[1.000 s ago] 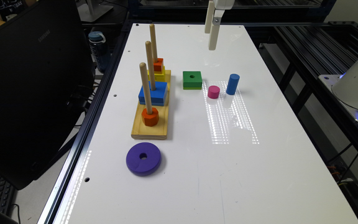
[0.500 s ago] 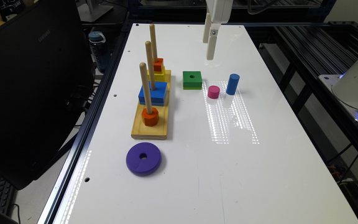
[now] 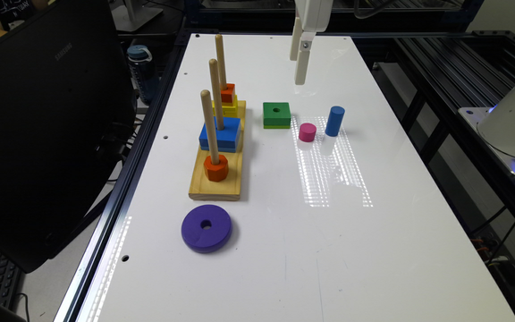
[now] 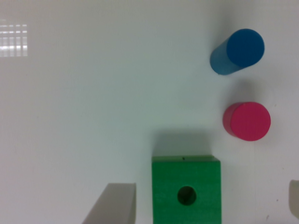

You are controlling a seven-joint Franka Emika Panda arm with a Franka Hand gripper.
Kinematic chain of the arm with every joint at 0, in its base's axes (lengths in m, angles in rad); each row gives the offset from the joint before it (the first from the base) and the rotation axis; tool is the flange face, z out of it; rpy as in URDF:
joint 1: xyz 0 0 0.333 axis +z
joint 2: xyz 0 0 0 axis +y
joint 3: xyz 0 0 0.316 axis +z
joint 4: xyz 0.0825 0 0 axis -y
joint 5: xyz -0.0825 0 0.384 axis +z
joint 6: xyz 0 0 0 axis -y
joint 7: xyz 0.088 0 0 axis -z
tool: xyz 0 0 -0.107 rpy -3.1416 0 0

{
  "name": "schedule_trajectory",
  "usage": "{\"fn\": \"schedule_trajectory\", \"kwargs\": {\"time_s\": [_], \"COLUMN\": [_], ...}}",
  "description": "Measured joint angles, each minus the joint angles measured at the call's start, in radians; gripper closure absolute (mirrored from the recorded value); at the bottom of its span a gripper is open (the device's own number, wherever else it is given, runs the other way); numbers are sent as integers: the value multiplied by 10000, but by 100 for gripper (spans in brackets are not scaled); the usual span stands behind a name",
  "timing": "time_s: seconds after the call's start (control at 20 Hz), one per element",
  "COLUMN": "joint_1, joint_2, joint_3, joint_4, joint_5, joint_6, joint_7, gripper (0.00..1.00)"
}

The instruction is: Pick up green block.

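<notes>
The green block (image 3: 276, 114) lies flat on the table (image 3: 329, 250), beside the pink cylinder (image 3: 307, 132). Your pincer (image 3: 299, 60) hangs above, spread and empty; centre it over the block's flat sides before descending.

Exterior view overlooks the table (image 3: 257, 250); wrist view faces straight down.

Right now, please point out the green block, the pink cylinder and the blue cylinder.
green block (image 3: 276, 114): exterior view, top face beside the centre hole.
pink cylinder (image 3: 307, 132): exterior view, upper part of its body.
blue cylinder (image 4: 245, 46): wrist view, round top face.
</notes>
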Motion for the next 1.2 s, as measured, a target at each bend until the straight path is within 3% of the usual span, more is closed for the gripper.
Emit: {"fn": "schedule_trajectory", "kwargs": {"time_s": [0.25, 0.5, 0.8, 1.2], "joint_1": [0, -13, -15, -33], "joint_2": [89, 655, 745, 1367], "joint_3": [0, -18, -18, -42], "joint_4": [29, 49, 68, 73], "joint_5": [-1, -117, -135, -200], "joint_6": [28, 554, 583, 1160], "joint_7": [0, 9, 9, 10], "gripper": [0, 0, 0, 0]}}
